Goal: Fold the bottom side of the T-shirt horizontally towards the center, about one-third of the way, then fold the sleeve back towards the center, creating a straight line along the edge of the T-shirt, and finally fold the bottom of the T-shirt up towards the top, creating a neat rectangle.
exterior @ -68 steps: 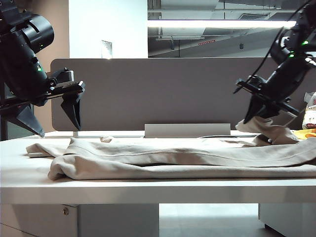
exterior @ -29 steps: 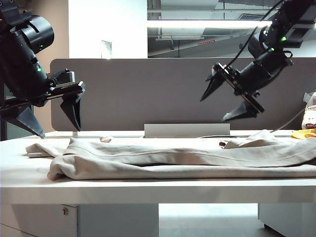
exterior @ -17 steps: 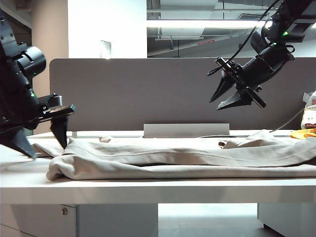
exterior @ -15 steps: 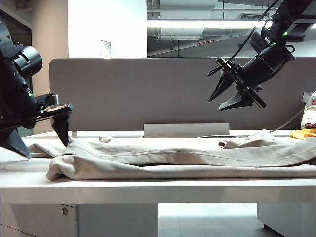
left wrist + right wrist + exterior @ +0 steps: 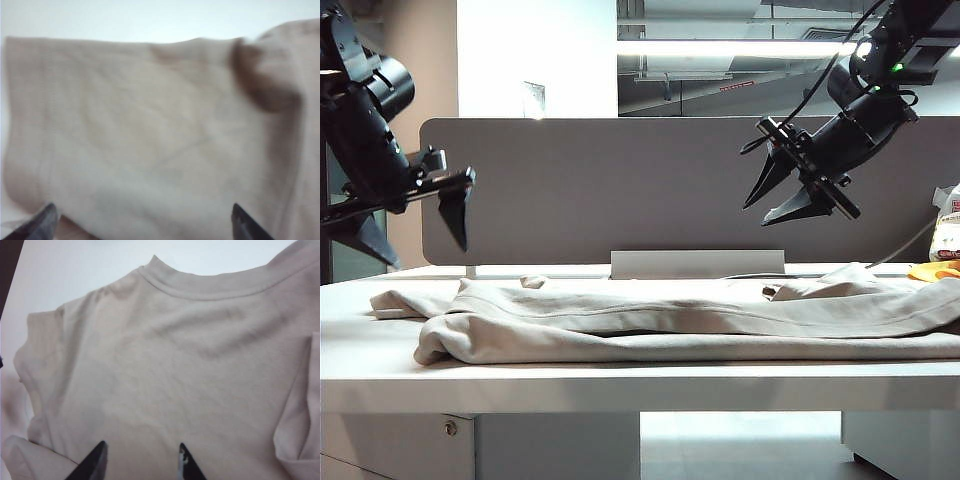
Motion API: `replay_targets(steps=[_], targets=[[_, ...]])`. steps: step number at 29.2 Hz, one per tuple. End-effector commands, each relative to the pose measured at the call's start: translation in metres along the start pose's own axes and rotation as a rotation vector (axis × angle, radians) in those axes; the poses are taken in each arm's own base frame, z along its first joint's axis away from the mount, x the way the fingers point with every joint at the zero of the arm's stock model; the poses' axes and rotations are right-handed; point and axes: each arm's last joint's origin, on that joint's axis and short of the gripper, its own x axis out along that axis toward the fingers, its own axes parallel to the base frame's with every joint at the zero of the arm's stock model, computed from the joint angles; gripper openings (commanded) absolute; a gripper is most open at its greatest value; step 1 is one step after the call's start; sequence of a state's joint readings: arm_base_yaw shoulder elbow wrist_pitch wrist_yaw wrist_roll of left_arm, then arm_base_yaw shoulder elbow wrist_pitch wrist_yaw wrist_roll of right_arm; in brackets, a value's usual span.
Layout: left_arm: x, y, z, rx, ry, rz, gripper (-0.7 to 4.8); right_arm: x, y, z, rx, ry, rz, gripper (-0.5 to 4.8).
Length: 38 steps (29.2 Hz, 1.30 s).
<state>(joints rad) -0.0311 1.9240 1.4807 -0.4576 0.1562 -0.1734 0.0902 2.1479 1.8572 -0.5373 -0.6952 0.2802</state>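
The soft, limp T-shirt (image 5: 700, 318) lies partly folded along the desk (image 5: 620, 385) — best pinched at its hem — while the left hand (image 5: 415, 215) and right hand (image 5: 790, 195) hover above, both parted and empty.

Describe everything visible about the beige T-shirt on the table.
The plain beige, soft cotton T-shirt lies flat along the white table, only partly folded, its body still spread wide. Its ribbed collar and a stitched edge show. Nothing grips it: the left hand and right hand hover above, apart from it.
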Motion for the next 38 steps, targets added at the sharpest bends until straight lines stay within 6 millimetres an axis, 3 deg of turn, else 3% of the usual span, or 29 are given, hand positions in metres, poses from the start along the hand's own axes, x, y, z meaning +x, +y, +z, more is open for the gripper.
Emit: replay_targets(steps=[1, 9, 16, 21, 23, 24, 31, 34, 38], targets=[[0.0, 0.009, 0.01, 0.007, 0.035, 0.047, 4.57, -0.003, 0.004, 0.001, -0.026, 0.004, 0.005, 1.79], [-0.001, 0.033, 0.013, -0.047, 0.036, 0.089, 4.57, -0.003, 0.004, 0.001, -0.033, -0.003, -0.005, 1.79], [0.023, 0.037, 0.003, -0.081, 0.109, 0.027, 4.57, -0.003, 0.004, 0.001, -0.031, -0.001, -0.003, 1.79], [0.029, 0.038, 0.001, -0.086, 0.116, 0.022, 4.56, -0.003, 0.004, 0.001, -0.031, 0.001, 0.001, 1.79], [0.03, 0.037, 0.002, -0.082, 0.11, 0.015, 3.78, -0.003, 0.004, 0.001, -0.031, 0.001, 0.001, 1.79], [0.031, 0.035, 0.002, -0.073, 0.102, 0.006, 2.98, -0.003, 0.004, 0.001, -0.031, 0.001, 0.001, 1.79], [0.044, 0.029, 0.002, -0.068, 0.132, -0.024, 2.65, -0.002, 0.005, 0.001, -0.026, 0.006, 0.012, 1.79], [0.044, 0.026, 0.003, -0.035, 0.124, -0.03, 0.99, -0.002, 0.005, 0.0, -0.026, 0.008, 0.016, 1.79], [0.042, 0.024, 0.007, -0.02, 0.121, -0.06, 0.25, -0.002, 0.005, 0.0, -0.025, 0.01, 0.023, 1.79]])
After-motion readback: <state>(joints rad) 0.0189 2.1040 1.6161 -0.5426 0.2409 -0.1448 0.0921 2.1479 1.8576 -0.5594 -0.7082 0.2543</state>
